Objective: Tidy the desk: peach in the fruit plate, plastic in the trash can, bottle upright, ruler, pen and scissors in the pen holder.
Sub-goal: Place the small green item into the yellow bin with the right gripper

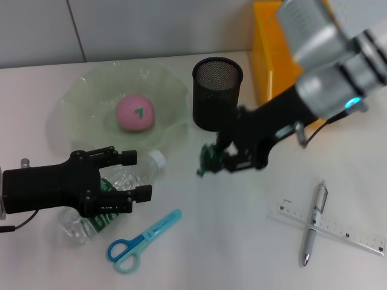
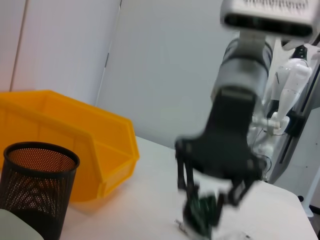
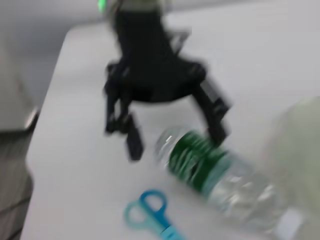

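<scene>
I had the peach [image 1: 135,113] in the plate [image 1: 78,96] near the table's [image 1: 242,241] far edge. My right gripper [image 1: 213,159] gripped the plastic [image 1: 207,158] mid-table, short of the bin [image 1: 269,54]. My left gripper [image 1: 124,175] hovered spread above the lying bottle [image 1: 130,176] at the left edge; scissors [image 1: 142,240], pen [image 1: 314,223] and ruler [image 1: 344,232] awaited the holder [image 1: 216,93].

A clear bottle [image 3: 220,175] with a green label lies on its side on the white bench [image 3: 270,60], running from the frame's centre toward the lower right. The left end effector [image 3: 172,142], black, stands above it at upper centre, fingers spread wide, one finger [image 3: 217,131] in front of the label. Blue scissors [image 3: 150,212] lie at the lower centre, just beside the bottle.
</scene>
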{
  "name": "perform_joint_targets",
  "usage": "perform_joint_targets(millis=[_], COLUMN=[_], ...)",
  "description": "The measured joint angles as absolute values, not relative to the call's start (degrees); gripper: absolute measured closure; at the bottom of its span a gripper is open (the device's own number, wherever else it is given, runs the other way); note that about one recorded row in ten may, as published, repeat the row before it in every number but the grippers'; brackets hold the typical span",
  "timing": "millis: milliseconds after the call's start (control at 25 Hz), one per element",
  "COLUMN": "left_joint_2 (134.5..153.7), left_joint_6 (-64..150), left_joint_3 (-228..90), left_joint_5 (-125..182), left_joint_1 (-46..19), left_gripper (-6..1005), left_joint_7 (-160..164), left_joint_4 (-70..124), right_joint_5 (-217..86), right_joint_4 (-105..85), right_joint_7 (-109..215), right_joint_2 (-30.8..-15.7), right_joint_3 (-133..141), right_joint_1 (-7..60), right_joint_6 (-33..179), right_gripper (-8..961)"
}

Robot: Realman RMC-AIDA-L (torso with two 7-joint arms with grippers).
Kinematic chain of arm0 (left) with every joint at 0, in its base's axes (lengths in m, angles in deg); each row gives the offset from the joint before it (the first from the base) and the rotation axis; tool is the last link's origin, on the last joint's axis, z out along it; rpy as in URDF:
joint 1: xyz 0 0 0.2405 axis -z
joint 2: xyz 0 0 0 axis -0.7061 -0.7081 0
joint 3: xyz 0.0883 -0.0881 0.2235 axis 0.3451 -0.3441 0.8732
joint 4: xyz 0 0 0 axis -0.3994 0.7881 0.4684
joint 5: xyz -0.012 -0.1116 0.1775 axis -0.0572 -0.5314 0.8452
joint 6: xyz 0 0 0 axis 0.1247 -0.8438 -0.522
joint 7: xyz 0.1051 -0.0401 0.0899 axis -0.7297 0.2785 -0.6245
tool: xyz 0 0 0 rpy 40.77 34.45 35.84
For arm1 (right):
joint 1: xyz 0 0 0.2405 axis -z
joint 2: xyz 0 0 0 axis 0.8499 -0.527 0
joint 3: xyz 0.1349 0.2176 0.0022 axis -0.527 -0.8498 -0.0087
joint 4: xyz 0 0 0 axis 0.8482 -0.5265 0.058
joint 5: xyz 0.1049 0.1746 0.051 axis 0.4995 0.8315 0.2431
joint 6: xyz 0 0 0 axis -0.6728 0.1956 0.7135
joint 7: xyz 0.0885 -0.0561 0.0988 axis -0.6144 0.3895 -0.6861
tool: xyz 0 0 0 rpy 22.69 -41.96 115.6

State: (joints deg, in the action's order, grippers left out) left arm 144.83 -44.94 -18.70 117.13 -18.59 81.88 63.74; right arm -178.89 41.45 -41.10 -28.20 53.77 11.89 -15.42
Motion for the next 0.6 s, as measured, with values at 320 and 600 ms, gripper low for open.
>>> perform_joint_targets(millis=[320,600], left_joint_2=[145.04,145.34], left_joint_6=[-44.8,-44.7], left_joint_3=[-18.7,-18.7], left_joint_5=[117.1,117.1], left_joint_1=[-18.3,-18.0], left_gripper=[134,134], left_joint_7=[81.3,81.3], left_joint_4=[63.7,63.7], right_joint_5=[-173.7,-162.8], right_joint_4=[44.8,44.2], right_joint_7=[-41.1,-41.2], right_joint_2=[-27.37,-26.74], right_joint_3=[40.3,32.7], right_joint_1=[13.9,18.4], right_joint_6=[-14.1,-1.4], right_gripper=[729,729])
